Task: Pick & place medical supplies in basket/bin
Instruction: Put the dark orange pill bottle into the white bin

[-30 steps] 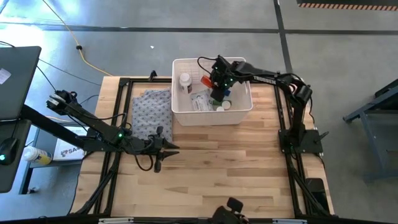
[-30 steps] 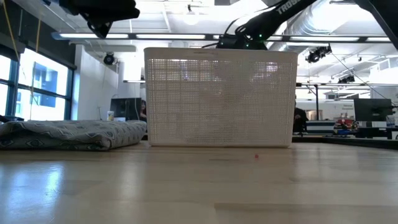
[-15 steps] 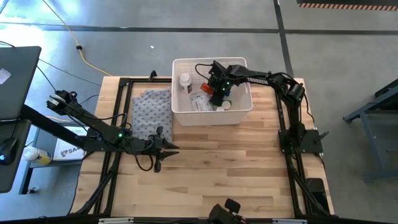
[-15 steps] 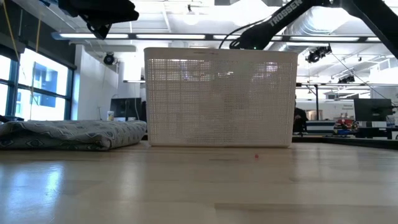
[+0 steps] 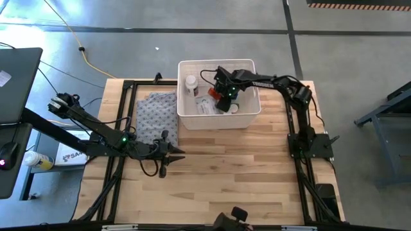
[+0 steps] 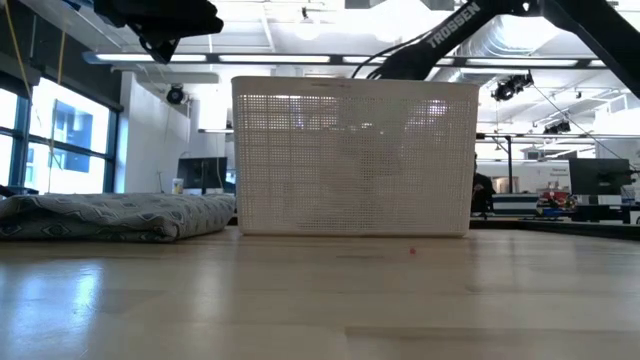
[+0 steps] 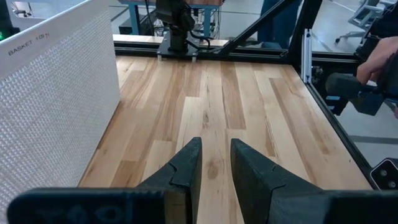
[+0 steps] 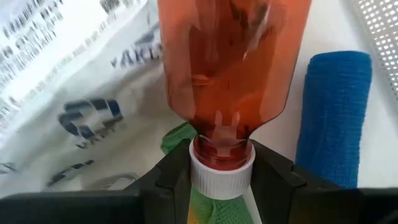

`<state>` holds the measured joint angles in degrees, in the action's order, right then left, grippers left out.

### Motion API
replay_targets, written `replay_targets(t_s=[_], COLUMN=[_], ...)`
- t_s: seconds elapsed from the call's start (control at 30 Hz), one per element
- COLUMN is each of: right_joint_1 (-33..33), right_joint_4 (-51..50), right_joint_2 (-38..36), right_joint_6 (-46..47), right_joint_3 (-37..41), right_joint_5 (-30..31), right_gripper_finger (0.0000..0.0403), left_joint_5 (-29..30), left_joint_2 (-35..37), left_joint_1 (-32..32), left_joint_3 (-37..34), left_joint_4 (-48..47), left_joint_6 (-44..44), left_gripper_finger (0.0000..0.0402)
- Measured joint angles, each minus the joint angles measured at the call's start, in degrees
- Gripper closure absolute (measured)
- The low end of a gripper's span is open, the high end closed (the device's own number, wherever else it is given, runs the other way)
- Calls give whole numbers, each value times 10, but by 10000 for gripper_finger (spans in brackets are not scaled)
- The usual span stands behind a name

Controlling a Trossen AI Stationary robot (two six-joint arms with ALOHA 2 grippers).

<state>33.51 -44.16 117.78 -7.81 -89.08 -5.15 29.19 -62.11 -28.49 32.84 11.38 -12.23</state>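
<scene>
The white slotted basket [image 5: 218, 120] stands at the table's far middle and stands in the middle of the low view [image 6: 355, 160]. My right gripper [image 5: 222, 97] reaches down into it and is shut on a red translucent bottle [image 8: 230, 62] with a white cap. Under the bottle lie a printed white packet [image 8: 74, 93], a blue roll [image 8: 333, 118] and something green [image 8: 183, 137]. A white-capped bottle [image 5: 191, 83] stands in the basket's left part. My left gripper [image 5: 168, 154] waits left of the table's middle, beside the grey cloth, its fingers [image 7: 186, 168] a narrow gap apart. My right gripper holds the red bottle by its white cap [image 8: 221, 180], pinched between the two fingers [image 8: 174, 177]. The fingers come from above into the basket. The bottle's body points away from the gripper, over the packet and the blue roll; whether it rests on them I cannot tell.
A folded grey patterned cloth [image 5: 156, 115] lies left of the basket, also in the low view [image 6: 110, 215]. The basket's wall [image 7: 56, 93] stands beside my left gripper. Bare wood spans the table's near half. A person's hand [image 7: 380, 57] shows beyond the table's edge.
My right gripper, still shut on the bottle, has moved down deeper into the basket, and its forearm has swung with it. The left arm has kept still.
</scene>
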Motion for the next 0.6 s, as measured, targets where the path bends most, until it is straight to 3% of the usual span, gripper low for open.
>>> replay_targets(t_s=[0.6], right_joint_1=[-17], right_joint_4=[-6], right_joint_2=[1], right_joint_6=[0], right_joint_3=[0], right_joint_5=[12], right_gripper_finger=[268], left_joint_5=[0], left_joint_2=[0], left_joint_1=[0], left_joint_3=[0], left_joint_4=[0], left_joint_6=[0], left_gripper_finger=[284])
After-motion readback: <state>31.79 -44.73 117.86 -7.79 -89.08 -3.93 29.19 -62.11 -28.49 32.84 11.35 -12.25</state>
